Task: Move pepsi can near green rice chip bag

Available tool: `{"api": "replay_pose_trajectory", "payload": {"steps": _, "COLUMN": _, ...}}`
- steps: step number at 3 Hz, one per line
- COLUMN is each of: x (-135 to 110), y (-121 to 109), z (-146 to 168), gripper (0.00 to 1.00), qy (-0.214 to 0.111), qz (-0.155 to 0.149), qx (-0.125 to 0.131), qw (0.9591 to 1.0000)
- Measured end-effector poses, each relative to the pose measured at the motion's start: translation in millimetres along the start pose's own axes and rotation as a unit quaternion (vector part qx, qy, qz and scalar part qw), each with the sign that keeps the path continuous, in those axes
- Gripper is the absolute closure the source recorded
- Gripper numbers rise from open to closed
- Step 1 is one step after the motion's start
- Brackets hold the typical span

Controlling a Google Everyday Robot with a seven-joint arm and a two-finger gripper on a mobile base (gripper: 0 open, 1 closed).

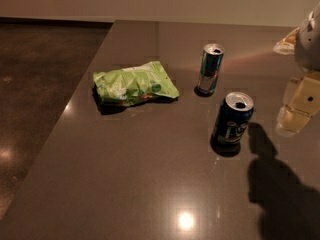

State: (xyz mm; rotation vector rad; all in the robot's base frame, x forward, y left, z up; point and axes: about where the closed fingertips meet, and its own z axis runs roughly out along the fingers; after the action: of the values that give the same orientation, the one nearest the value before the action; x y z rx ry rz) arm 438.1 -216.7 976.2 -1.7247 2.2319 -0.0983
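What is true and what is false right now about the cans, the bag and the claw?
1. The pepsi can stands upright. True.
2. The claw touches the pepsi can. False: it hangs at the right edge of the view, apart from the can.
3. The green rice chip bag lies left of both cans in the view. True.
4. The teal can lies on its side. False: it stands upright.
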Motion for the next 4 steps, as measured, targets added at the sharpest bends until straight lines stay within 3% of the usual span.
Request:
{"api": "replay_pose_trajectory", "payload": {"steps": 2, "x": -4.1, "y": 0.1, "z": 9.0, "gripper": 0.00, "qy": -0.018, "qz": 0.006, "qx": -0.014, "qw": 0.9997}}
{"api": "replay_pose_trajectory", "payload": {"steps": 4, "x": -12.7, "y": 4.0, "z": 45.8, "gripper": 0.00, "qy": -0.081, "qz": 0.018, "qx": -0.047, "qw": 0.9954}}
